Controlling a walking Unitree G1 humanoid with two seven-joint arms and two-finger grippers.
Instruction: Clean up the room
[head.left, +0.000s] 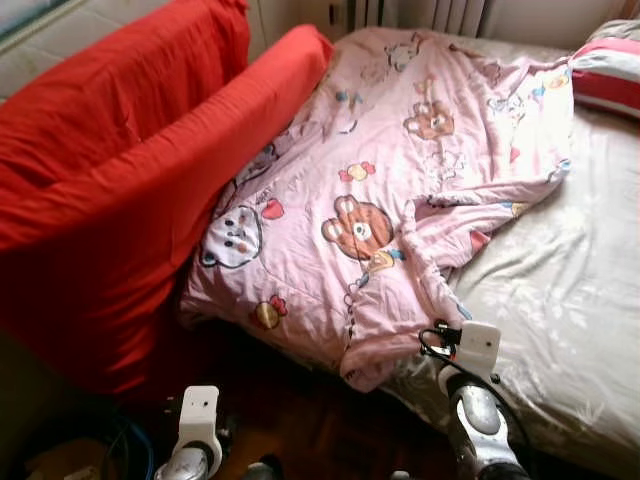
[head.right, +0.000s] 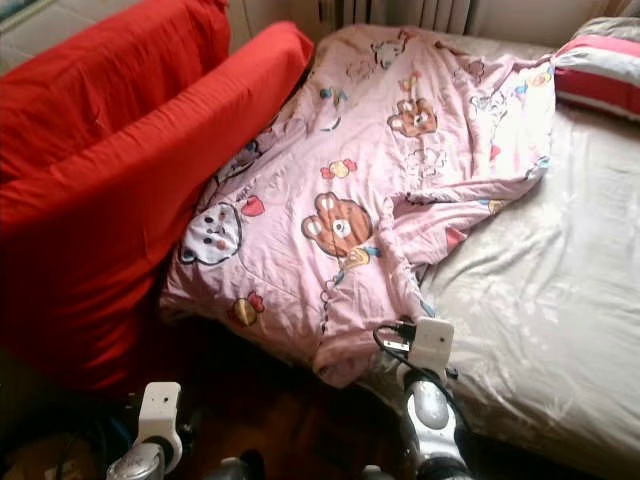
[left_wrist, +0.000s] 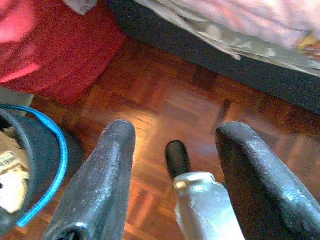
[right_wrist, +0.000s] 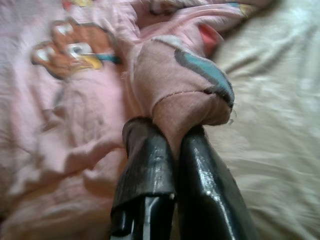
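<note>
**Pink duvet pinched at the bed's near edge**

Bedroom with a grey-sheeted mattress (head.left: 580, 300) ahead in the left eye view, a rumpled pink cartoon-bear duvet (head.left: 390, 200) lying across it. Its long axis runs from the near edge, just beyond the right arm, away toward the radiator at the far wall. Left of that arm, a red sofa (head.left: 110, 200) presses against the duvet's side. A striped pillow (head.left: 608, 72) lies well beyond and to the right.

Left wrist view: the left gripper (left_wrist: 172, 165) hangs over parquet floor (left_wrist: 165, 95), its fingers spread apart. Beside it stands a dark bin with a blue rim (left_wrist: 52, 150); beyond are the sofa's red base and the bed's edge.

Right wrist view: the right gripper (right_wrist: 172, 150) has its fingers pressed together on a fold of the duvet, which bunches up just past the fingertips; bare sheet lies to one side.
</note>
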